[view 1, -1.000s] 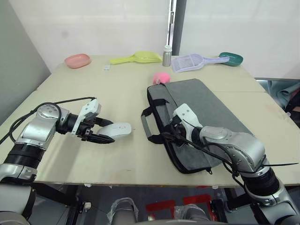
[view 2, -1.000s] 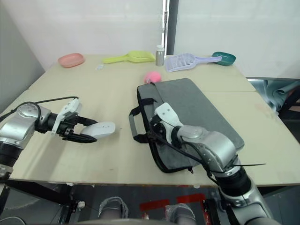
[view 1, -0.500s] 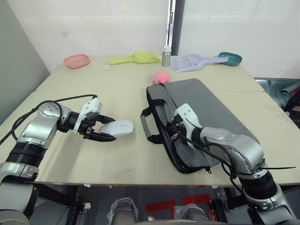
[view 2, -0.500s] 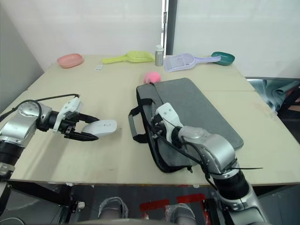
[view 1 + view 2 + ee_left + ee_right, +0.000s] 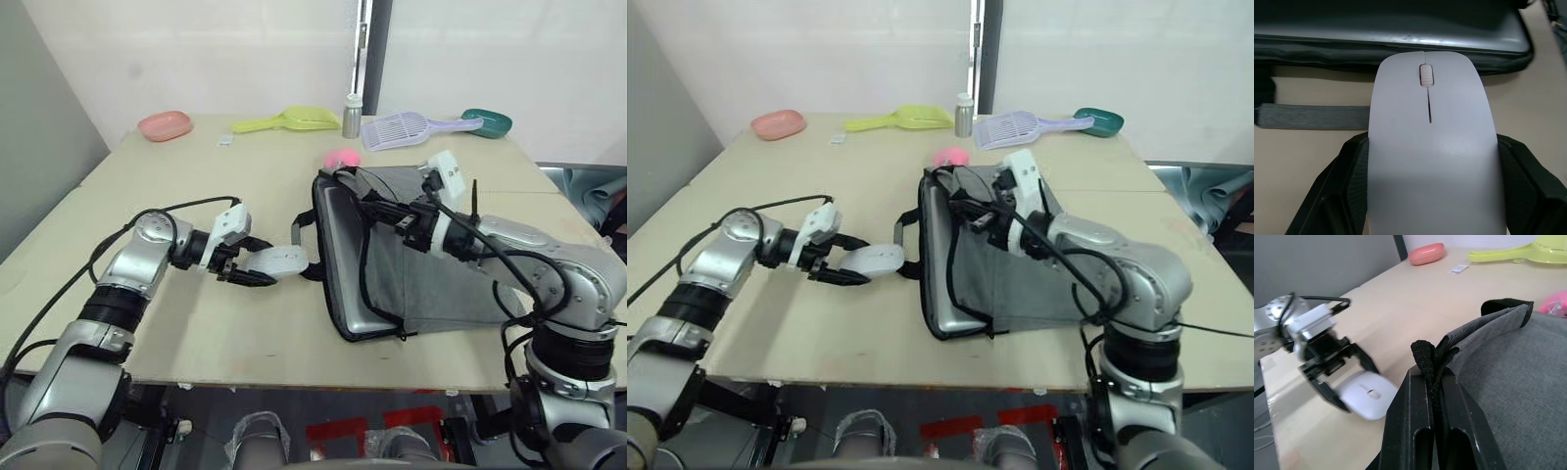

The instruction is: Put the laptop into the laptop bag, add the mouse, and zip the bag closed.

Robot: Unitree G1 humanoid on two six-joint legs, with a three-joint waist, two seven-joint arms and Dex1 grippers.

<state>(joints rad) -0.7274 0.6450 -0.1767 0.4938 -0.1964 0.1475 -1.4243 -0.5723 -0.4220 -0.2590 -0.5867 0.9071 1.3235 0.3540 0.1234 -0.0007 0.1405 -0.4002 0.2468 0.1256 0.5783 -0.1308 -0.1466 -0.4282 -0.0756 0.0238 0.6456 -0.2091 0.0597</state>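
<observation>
Left claw pinches one mouse; right claw pinches one laptop bag edge, one laptop inside.

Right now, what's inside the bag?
The laptop: its silver edge shows in the bag's mouth, which the right gripper lifts open by the flap. The rest is covered by grey fabric. The mouse is outside, in the left gripper.

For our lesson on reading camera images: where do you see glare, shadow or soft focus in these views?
Left wrist view: a bright streak of glare runs along the laptop edge, and the mouse has a soft sheen. Right wrist view: the left gripper looks soft, the pink dish clearer. Left eye view: a faint shadow lies under the left gripper.
</observation>
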